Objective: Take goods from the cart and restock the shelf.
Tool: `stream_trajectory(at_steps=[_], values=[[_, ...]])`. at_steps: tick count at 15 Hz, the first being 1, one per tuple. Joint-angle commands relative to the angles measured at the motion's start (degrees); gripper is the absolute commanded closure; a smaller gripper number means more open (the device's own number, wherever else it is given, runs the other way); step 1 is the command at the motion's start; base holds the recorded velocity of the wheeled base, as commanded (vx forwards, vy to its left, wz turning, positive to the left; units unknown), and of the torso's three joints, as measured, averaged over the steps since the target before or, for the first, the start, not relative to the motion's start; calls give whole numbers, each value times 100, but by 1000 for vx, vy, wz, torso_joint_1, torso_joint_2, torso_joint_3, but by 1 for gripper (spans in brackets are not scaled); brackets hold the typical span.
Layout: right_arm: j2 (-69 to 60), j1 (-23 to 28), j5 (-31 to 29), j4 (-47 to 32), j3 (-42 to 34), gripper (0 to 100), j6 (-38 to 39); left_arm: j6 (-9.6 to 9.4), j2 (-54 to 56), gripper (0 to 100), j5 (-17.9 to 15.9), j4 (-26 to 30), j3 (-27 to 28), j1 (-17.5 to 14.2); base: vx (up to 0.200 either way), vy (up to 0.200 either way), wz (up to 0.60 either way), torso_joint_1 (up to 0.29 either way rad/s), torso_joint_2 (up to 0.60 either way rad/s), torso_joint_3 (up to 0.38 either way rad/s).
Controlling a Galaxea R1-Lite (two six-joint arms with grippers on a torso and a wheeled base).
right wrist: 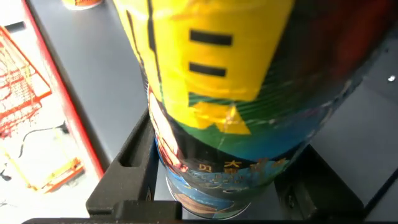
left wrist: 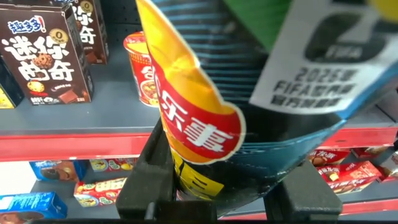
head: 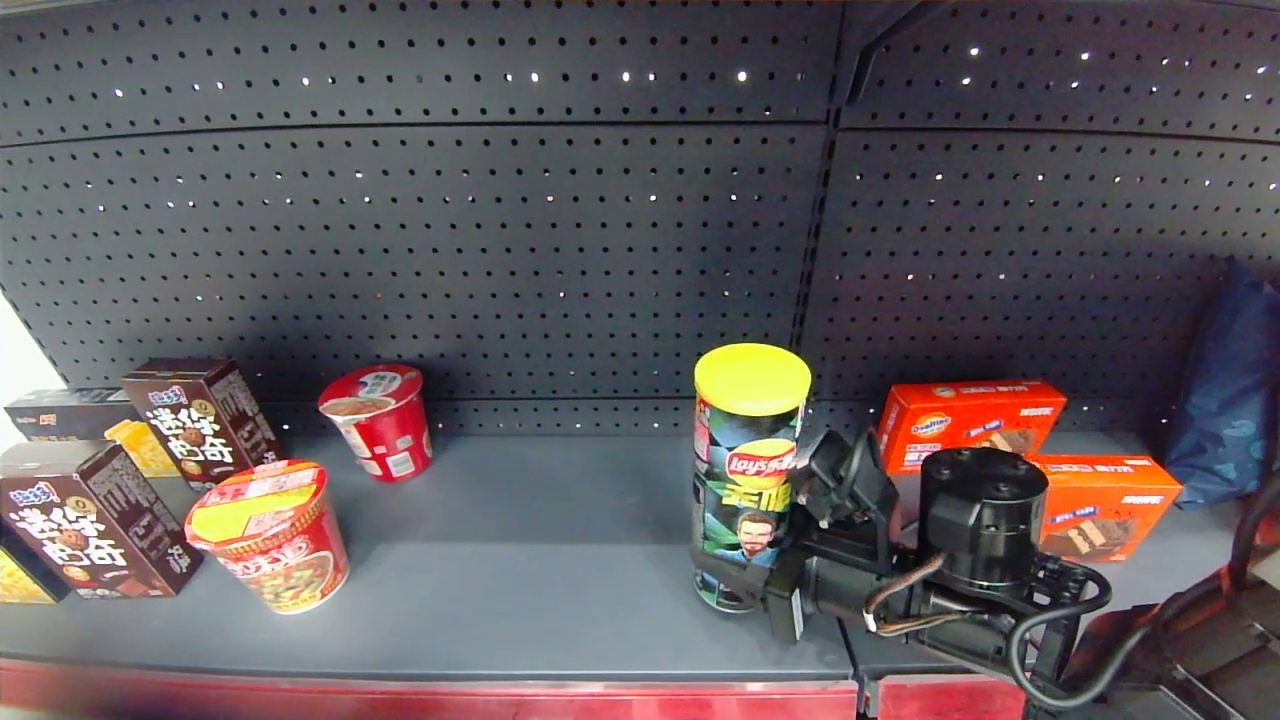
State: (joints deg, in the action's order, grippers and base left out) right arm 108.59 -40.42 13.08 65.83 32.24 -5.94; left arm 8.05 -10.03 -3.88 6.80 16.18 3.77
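My left claw (left wrist: 227,177) is closed on a tilted chip can (left wrist: 249,124); its black fingers (left wrist: 149,180) press the can from both sides; it hangs in front of the red front edge (left wrist: 81,143) of the shelf, before the left part. On the shelf board (head: 560,570), at the far left, I see two brown biscuit boxes (head: 200,420), one nearer to the front than the other, and a dark flat box (head: 70,412) behind them. Just to the right comes the front cup noodle (head: 275,535), near the edge; the rear cup noodle (head: 380,420) is close to the pegboard back wall (head: 500,250). Right of the middle, the yellow-lidded chip can (head: 750,470) is upright on the board; my right claw (head: 790,530) grips it low on the body, one finger before it and one behind. Next to the claw there are two orange boxes (head: 965,420), one behind and one more forward; at the far right a blue bag (head: 1225,400) leans at the back wall.
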Motion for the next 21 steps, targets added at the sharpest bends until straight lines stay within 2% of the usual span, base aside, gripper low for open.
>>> stream_trajectory(at_steps=[1, 5, 13, 14, 19, 21], values=[[109, -27, -7, 53, -122, 100, 5, 4, -7, 100, 1, -3, 17, 1, 0, 0, 0, 0, 0, 0], [417, -159, -201, 466, -157, 100, 5, 4, 1, 100, 1, 5, 8, -8, 0, 0, 0, 0, 0, 0], [452, -352, -201, 501, -210, 100, 58, 4, 10, 100, 27, 14, -36, -8, 0, 0, 0, 0, 0, 0], [452, -352, -201, 501, -236, 0, 58, 4, 10, 100, 27, 14, -44, -8, 0, 0, 0, 0, 0, 0], [355, -352, -209, 510, -350, 0, 40, 4, 63, 100, 27, 14, -80, -8, 0, 0, 0, 0, 0, 0], [145, -335, -209, 668, -658, 0, 40, 4, 63, 100, 27, 5, -80, -8, 0, 0, 0, 0, 0, 0]])
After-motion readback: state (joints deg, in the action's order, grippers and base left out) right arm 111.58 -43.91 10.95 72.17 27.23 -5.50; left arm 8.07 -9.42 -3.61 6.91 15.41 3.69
